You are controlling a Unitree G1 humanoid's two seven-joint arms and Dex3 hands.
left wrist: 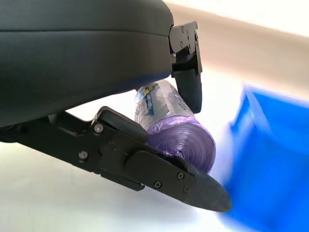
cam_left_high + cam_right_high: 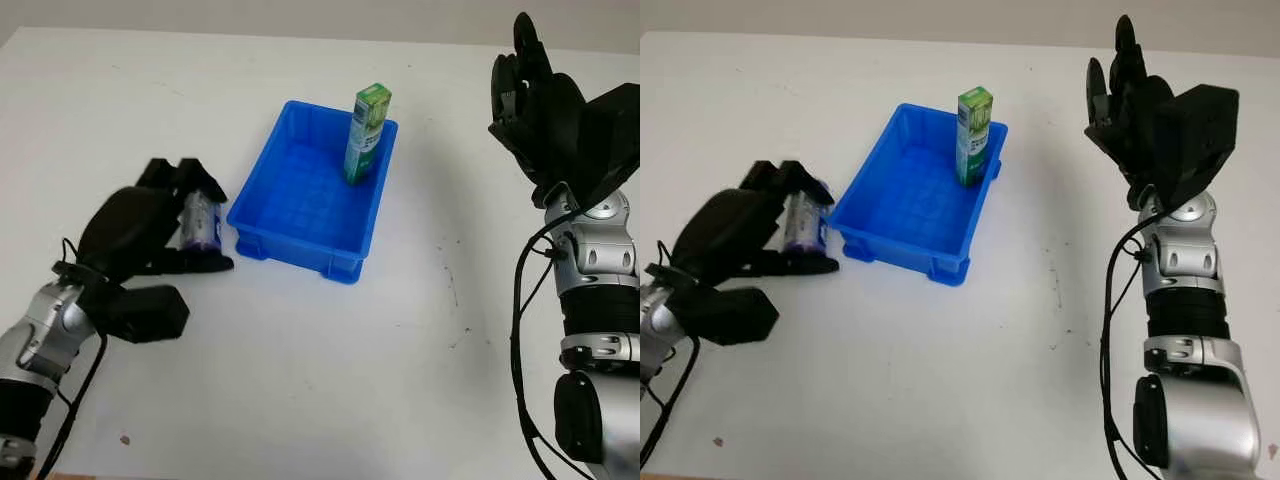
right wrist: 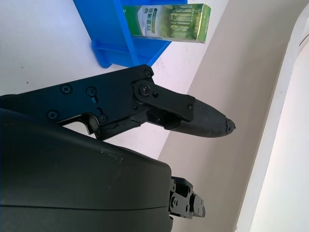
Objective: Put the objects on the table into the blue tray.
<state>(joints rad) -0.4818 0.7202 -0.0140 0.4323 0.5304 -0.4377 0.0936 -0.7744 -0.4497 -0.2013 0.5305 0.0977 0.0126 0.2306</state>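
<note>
Gripping purple roll (image 2: 201, 221), left hand (image 2: 150, 228), beside tray (image 2: 262, 232)

Blue tray (image 2: 262, 214); green carton (image 2: 366, 133); purple roll (image 1: 181, 137); white table (image 2: 300, 380); black left robot hand (image 2: 150, 225).

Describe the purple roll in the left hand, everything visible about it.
The purple roll looks like a tight cylinder of thin purple plastic film, perhaps bags, wrapped in a clear sleeve with a small blue and white printed label. The left wrist view shows its coiled end face. It is held just above the white table, just left of the blue tray and apart from it. The left hand is shut on it, fingers curled over the top and another finger pressing from beneath.
</note>
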